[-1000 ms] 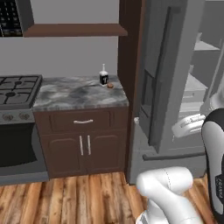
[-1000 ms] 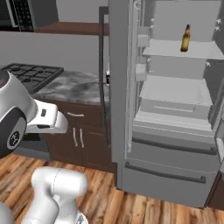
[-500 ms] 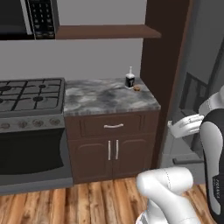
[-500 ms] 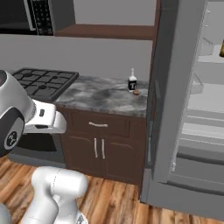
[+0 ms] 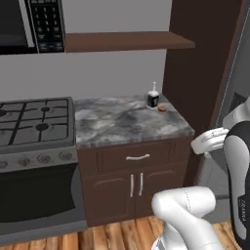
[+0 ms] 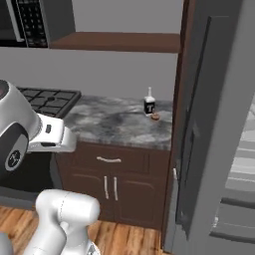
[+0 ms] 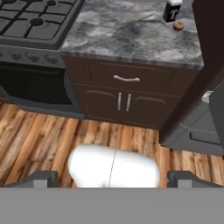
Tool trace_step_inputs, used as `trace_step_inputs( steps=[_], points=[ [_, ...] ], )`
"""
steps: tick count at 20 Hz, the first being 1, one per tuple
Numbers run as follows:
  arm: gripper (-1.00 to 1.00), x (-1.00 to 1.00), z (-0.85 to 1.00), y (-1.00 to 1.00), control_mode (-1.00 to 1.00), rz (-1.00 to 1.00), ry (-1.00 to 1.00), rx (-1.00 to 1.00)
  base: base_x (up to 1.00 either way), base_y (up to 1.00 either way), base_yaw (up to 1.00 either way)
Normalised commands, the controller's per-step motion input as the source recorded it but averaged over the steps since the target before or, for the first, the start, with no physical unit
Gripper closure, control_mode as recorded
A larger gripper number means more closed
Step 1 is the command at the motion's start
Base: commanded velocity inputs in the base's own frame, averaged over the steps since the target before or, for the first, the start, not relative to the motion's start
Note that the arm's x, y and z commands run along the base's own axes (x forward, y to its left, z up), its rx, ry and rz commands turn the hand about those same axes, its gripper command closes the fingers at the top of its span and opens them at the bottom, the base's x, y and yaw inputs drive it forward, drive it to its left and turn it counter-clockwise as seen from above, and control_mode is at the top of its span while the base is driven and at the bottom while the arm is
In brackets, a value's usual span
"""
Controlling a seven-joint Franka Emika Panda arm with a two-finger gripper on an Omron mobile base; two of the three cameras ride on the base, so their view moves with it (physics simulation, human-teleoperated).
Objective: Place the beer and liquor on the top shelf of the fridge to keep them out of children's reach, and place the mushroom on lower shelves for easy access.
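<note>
while the pincer [image 7: 112, 177] hangs wide and empty above the floor, the liquor [image 7: 172, 10] stands upright far ahead on the worktop [image 7: 131, 35], mushroom [image 7: 178, 26] just beside it.

Liquor [image 5: 153, 99]: clear squarish bottle, white neck and cap, black label with white lettering; upright at the back right of the marbled grey worktop [image 5: 122, 122].
Mushroom [image 5: 161, 108]: tiny round tan-brown lump, just beside the liquor, possibly touching it.
Fridge [image 6: 219, 129]: tall grey unit, long vertical door handle, door open; pale interior partly seen.
</note>
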Motion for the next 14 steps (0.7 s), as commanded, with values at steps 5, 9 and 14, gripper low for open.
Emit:
trace_step_inputs(
  steps=[5, 9, 14],
  points=[
    [-1.00, 0.00, 0.00, 0.00, 1.00, 0.00, 0.00, 0.00, 0.83, 0.34, -0.17],
    [-1.00, 0.00, 0.00, 0.00, 1.00, 0.00, 0.00, 0.00, 0.85, 0.34, -0.18],
    [-1.00, 0.00, 0.00, 0.00, 1.00, 0.00, 0.00, 0.00, 0.81, 0.33, -0.17]
  ],
)
